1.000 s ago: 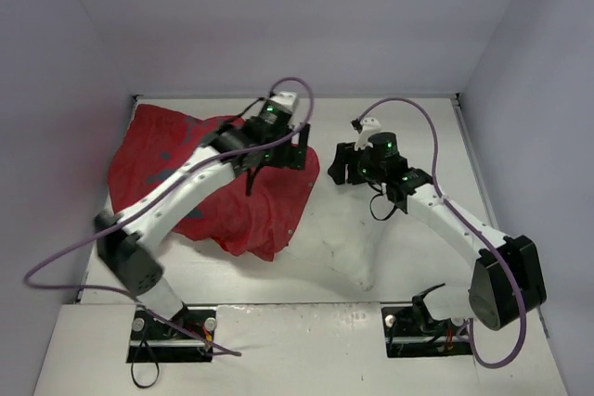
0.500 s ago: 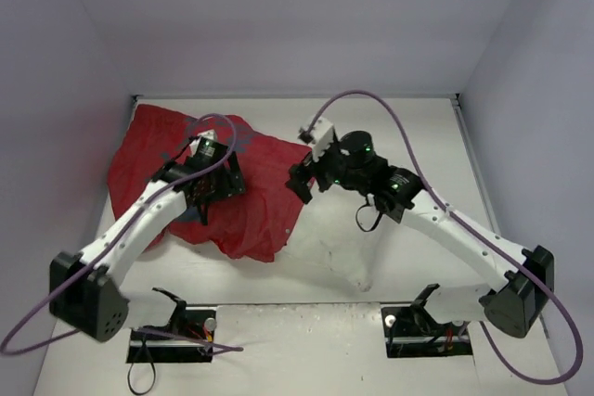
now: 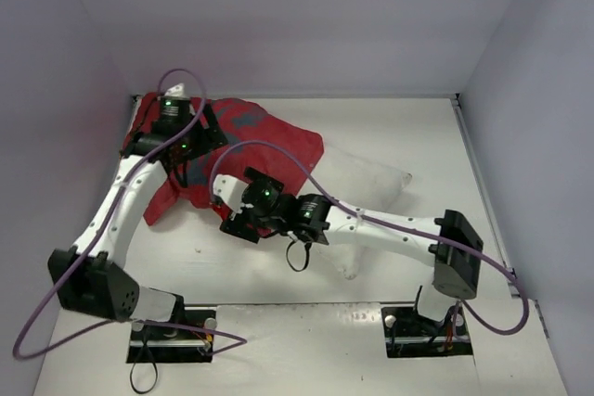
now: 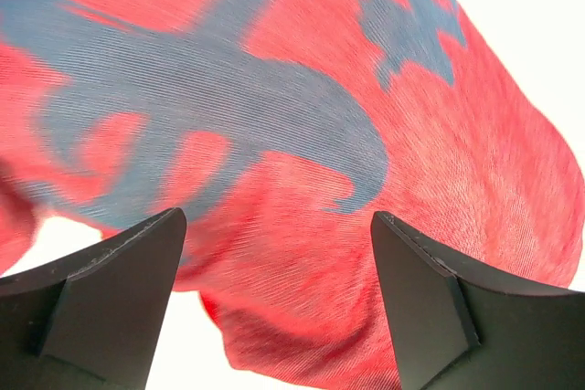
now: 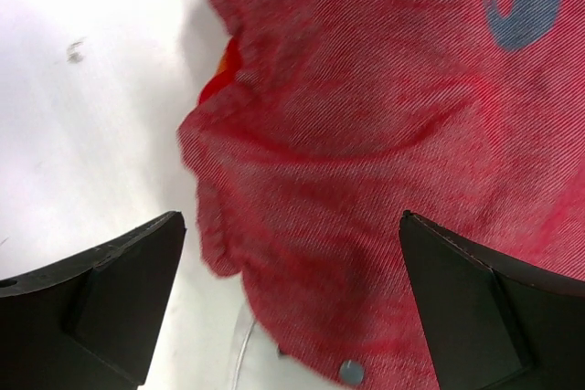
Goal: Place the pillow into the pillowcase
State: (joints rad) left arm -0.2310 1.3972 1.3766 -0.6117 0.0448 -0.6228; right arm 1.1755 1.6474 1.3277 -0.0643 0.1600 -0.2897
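White pillow [image 3: 369, 178] lies partly inside the rumpled red pillowcase [image 3: 278, 141].

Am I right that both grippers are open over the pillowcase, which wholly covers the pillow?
No: left gripper and right gripper are open over the pillowcase, but the pillow lies uncovered at its right end, as the top view shows.

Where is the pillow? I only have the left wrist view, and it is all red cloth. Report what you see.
Observer: The top view shows the white pillow reaching out past the right edge of the red pillowcase.
Operator: Give me the right arm.
Observer: The right fingers stand open over the pillowcase's edge, gripping nothing.
Operator: Check beside that edge.
Observer: Only bare white table lies there; no pillow shows in the right wrist view.
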